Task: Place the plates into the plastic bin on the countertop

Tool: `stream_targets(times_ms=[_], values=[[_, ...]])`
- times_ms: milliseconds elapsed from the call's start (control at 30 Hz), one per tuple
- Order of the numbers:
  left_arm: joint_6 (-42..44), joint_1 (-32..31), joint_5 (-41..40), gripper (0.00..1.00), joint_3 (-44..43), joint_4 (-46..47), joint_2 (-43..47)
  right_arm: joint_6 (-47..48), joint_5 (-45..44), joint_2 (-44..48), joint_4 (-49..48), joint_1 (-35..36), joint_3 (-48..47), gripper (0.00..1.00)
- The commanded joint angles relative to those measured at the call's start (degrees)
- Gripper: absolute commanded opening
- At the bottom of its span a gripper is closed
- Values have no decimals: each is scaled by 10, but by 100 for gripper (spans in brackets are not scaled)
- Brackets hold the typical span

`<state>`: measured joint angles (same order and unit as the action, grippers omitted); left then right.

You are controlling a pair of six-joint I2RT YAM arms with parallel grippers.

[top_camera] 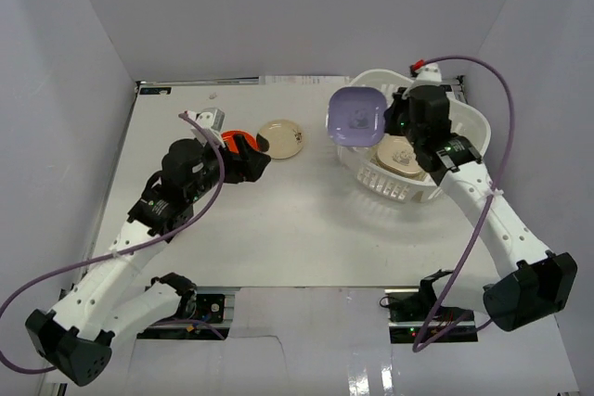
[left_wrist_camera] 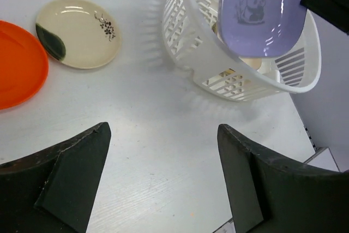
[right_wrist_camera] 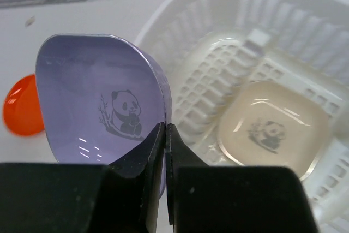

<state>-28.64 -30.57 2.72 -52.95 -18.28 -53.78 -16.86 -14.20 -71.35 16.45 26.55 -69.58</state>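
My right gripper (right_wrist_camera: 165, 129) is shut on the rim of a lavender panda plate (right_wrist_camera: 98, 107), holding it tilted over the left rim of the white slotted plastic bin (top_camera: 371, 178); the plate also shows from above (top_camera: 355, 116) and in the left wrist view (left_wrist_camera: 262, 9). A cream panda plate (right_wrist_camera: 272, 129) lies inside the bin (right_wrist_camera: 218, 58). My left gripper (left_wrist_camera: 163, 151) is open and empty above the white countertop (top_camera: 278, 220). A red plate (left_wrist_camera: 19, 64) and a cream plate with a dark green patch (left_wrist_camera: 76, 34) lie on the countertop by the left gripper (top_camera: 251, 157).
White walls enclose the tabletop. A small grey and white camera mount sits on the left arm. A purple cable (top_camera: 200, 210) loops along the left arm; another (top_camera: 492, 164) runs over the right arm.
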Motion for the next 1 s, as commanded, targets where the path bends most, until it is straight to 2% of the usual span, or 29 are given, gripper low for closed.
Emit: stream_targets(times_ms=[0,133,167,300,400,467,567,633,667,733,767,833,867,900,933,967], values=[[41,-2,-14,90,20,-55,60,3,-22,34,-19,-106,14,8],[49,-1,-18,92,91,-79,127,-19,18,39,-26,-227,77,8],[47,-2,-42,93,104,-80,145,-30,23,39,-45,-256,103,8],[58,-1,-79,98,137,-81,246,-70,77,-6,-69,-296,138,8],[61,-1,-96,98,140,-79,261,-92,109,-37,-77,-315,153,8],[60,-2,-93,98,136,-84,246,-94,124,-48,-81,-320,153,11],[57,-2,-93,98,134,-95,229,-87,128,-43,-74,-319,141,48],[55,-2,-104,98,134,-98,227,-83,137,-20,-71,-315,130,57],[54,-1,-108,98,133,-100,225,-81,155,-12,-70,-297,124,63],[48,-1,-131,98,133,-105,223,-63,160,9,-72,-263,100,64],[45,-2,-140,98,131,-112,222,-56,160,11,-70,-195,89,63],[37,0,-165,98,130,-116,221,-46,149,5,-73,-115,69,63],[33,0,-174,98,129,-119,220,-48,145,-1,-80,-30,61,62],[30,-1,-184,98,125,-123,220,-58,122,-15,-94,14,66,62],[21,0,-209,98,123,-126,220,-89,119,-23,-151,51,77,61],[18,0,-221,98,120,-128,224,-107,120,-33,-188,119,99,60]])
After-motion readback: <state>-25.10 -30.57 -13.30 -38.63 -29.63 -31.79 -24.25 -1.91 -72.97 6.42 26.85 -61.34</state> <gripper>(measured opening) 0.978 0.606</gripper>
